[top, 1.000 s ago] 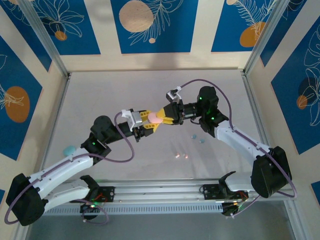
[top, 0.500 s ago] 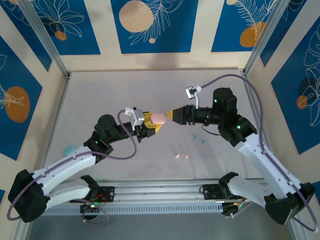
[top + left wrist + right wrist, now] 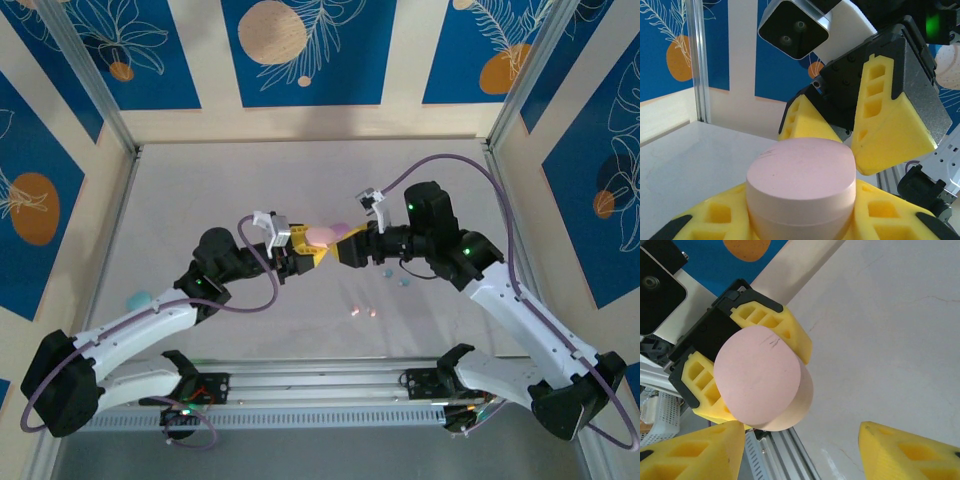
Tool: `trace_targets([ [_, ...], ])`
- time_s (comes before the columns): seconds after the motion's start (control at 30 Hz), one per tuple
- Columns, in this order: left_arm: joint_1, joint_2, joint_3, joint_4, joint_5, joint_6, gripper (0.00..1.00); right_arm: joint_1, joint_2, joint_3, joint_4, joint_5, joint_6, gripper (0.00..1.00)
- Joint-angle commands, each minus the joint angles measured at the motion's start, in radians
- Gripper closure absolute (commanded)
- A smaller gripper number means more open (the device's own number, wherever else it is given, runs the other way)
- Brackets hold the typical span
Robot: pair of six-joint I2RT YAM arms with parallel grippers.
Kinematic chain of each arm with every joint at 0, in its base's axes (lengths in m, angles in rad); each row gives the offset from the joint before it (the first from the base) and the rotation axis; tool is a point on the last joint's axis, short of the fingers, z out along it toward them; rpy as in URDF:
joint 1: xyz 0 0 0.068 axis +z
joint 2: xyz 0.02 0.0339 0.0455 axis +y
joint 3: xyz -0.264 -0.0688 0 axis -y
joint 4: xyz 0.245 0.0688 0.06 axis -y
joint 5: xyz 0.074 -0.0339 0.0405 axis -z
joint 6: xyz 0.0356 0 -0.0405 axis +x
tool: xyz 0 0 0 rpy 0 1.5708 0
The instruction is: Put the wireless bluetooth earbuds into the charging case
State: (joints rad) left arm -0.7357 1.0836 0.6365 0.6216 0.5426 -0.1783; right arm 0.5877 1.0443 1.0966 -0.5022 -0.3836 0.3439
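Grey table | left gripper grips pink case; lid closed

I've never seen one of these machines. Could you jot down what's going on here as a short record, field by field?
Left gripper: shut on the pink case, held up above the table
Case lid: looks closed
Right gripper: open, fingers spread, facing the case, no contact visible
Peach-pink earbuds: two, loose on the table toward the front
Light blue earbuds: two, loose on the table under the right arm
Pale blue case: on the table at the far left
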Motion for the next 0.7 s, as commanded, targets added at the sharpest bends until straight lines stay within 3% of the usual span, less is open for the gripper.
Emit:
trace_targets([
  [0.0, -0.005, 0.005, 0.034, 0.047, 0.051, -0.014, 0.80, 0.005, 0.006, 0.031, -0.012, 0.053, -0.021, 0.38],
  [0.23, -0.005, 0.013, 0.039, 0.065, 0.097, -0.024, 0.80, 0.003, 0.016, 0.036, -0.001, 0.138, 0.016, 0.38],
  [0.67, -0.004, 0.015, 0.047, 0.053, 0.151, -0.014, 0.80, -0.023, 0.043, 0.049, 0.069, 0.131, 0.110, 0.38],
])
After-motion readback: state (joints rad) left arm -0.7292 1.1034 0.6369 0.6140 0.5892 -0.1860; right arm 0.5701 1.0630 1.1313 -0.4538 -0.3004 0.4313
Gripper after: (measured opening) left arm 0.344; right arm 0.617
